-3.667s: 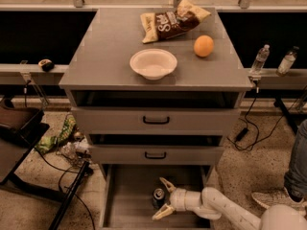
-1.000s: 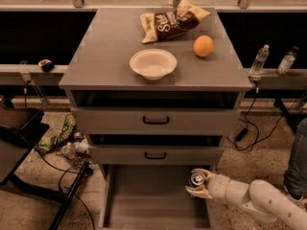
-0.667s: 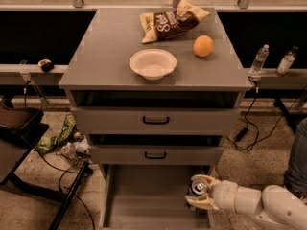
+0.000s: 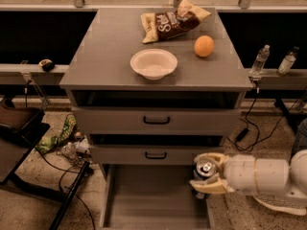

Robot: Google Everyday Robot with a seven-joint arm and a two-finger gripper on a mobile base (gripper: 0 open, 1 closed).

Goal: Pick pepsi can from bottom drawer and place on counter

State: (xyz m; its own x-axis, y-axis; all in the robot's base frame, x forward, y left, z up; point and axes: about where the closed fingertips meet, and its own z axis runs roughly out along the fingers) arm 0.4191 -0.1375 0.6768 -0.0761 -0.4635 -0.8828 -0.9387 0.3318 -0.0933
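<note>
My gripper [image 4: 207, 172] is shut on the pepsi can [image 4: 205, 169], a small dark can whose silver top and pull tab face up. One cream finger [image 4: 208, 157] lies above the can and the other below it. Can and gripper hang over the right rim of the bottom drawer [image 4: 153, 207], which is pulled out and shows a bare grey floor. The white arm reaches in from the right edge of the view. The counter [image 4: 105, 51] is the grey top of the cabinet, well above the can.
On the counter stand a white bowl [image 4: 153, 63], an orange [image 4: 204, 46] and a brown snack bag [image 4: 172, 21]. Two upper drawers with black handles [image 4: 156, 120] are closed. Two water bottles [image 4: 260, 59] stand on the right ledge. Cables and litter [image 4: 62, 138] lie on the floor at left.
The gripper has taken the can off the drawer floor and lifted it up and to the right, to the drawer's right rim. The arm has drawn back rightward.
</note>
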